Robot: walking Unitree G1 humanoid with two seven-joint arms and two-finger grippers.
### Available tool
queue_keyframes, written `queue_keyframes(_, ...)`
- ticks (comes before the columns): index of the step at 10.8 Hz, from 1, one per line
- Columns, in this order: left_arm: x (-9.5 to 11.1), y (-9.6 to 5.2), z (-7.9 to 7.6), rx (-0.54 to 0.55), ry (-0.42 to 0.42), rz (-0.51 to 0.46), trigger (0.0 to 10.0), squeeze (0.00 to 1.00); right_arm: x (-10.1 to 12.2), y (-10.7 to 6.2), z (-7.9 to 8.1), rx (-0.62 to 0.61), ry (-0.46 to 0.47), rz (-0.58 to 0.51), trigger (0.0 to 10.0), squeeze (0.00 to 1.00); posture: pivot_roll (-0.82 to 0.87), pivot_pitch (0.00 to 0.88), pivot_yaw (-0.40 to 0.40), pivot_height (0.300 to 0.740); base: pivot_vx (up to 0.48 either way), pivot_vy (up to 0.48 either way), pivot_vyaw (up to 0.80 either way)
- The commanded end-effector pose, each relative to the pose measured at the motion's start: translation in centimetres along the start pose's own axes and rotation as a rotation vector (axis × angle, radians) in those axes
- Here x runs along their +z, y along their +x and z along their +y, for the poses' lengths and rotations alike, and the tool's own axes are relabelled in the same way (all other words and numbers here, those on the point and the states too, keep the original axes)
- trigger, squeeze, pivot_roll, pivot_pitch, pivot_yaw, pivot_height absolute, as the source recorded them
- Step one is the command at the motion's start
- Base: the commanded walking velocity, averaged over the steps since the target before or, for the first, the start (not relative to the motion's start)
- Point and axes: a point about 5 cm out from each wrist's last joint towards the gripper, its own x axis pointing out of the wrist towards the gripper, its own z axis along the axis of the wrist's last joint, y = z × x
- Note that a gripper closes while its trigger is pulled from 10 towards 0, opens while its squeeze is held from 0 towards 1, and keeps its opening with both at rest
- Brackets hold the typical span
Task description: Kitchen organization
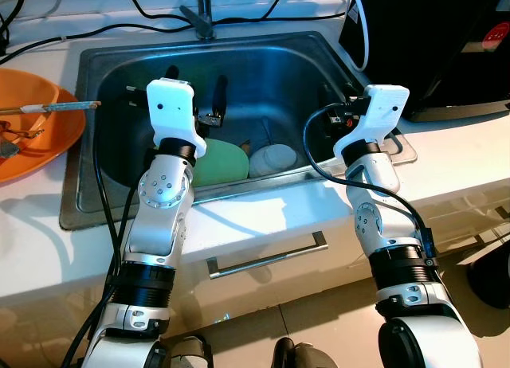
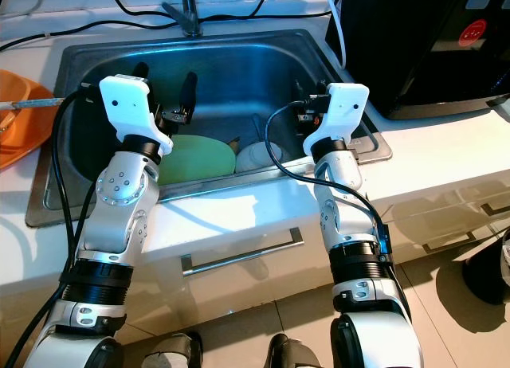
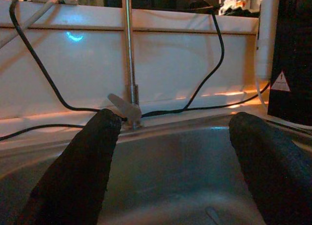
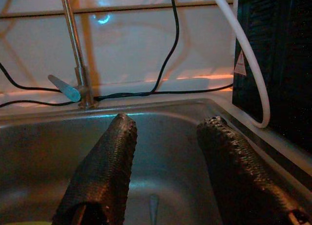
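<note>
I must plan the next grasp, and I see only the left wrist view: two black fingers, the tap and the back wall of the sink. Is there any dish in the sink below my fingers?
Observer: Yes. A green plate lies at the near wall of the sink, just below the left gripper.
Operator: Anything next to it?
Observer: A white bowl beside it, toward the right gripper.
Operator: And on the counter?
Observer: An orange bowl with chopsticks across it, on your left.

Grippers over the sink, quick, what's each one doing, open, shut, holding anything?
Left end effector: open, empty, over the sink.
Right end effector: open, empty, over the sink too.
</note>
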Motion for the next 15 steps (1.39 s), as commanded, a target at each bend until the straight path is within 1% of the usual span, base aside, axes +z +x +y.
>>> queue_keyframes(1, 0.05, -0.04, -0.20, -0.008, 0.006, 0.002, 10.0, 0.00, 0.43, 0.22, 0.00, 0.001, -0.009, -0.005, 10.0, 0.00, 0.09, 0.147, -0.054, 0.740, 0.000, 0.000, 0.00)
queue_keyframes(4, 0.05, -0.04, -0.20, -0.008, 0.006, 0.002, 10.0, 0.00, 0.43, 0.22, 0.00, 0.001, -0.009, -0.005, 10.0, 0.00, 0.09, 0.147, -0.054, 0.740, 0.000, 0.000, 0.00)
queue_keyframes(5, 0.04, -0.03, -0.19, -0.007, 0.006, 0.002, 10.0, 0.00, 0.33, 0.23, -0.04, -0.003, -0.007, 0.003, 10.0, 0.00, 0.00, 0.000, 0.000, 0.740, 0.000, 0.000, 0.00)
queue_keyframes(6, -0.13, -0.06, -0.09, -0.004, 0.005, 0.007, 10.0, 0.00, 0.15, 0.25, -0.02, 0.018, 0.000, 0.010, 10.0, 0.00, 0.09, 0.124, -0.057, 0.740, 0.000, 0.000, 0.00)
queue_keyframes(15, -0.25, -0.11, -0.01, 0.006, 0.004, 0.012, 10.0, 0.00, 0.01, 0.19, -0.13, 0.026, 0.005, 0.018, 10.0, 0.00, 0.09, 0.137, -0.060, 0.740, 0.000, 0.000, 0.00)
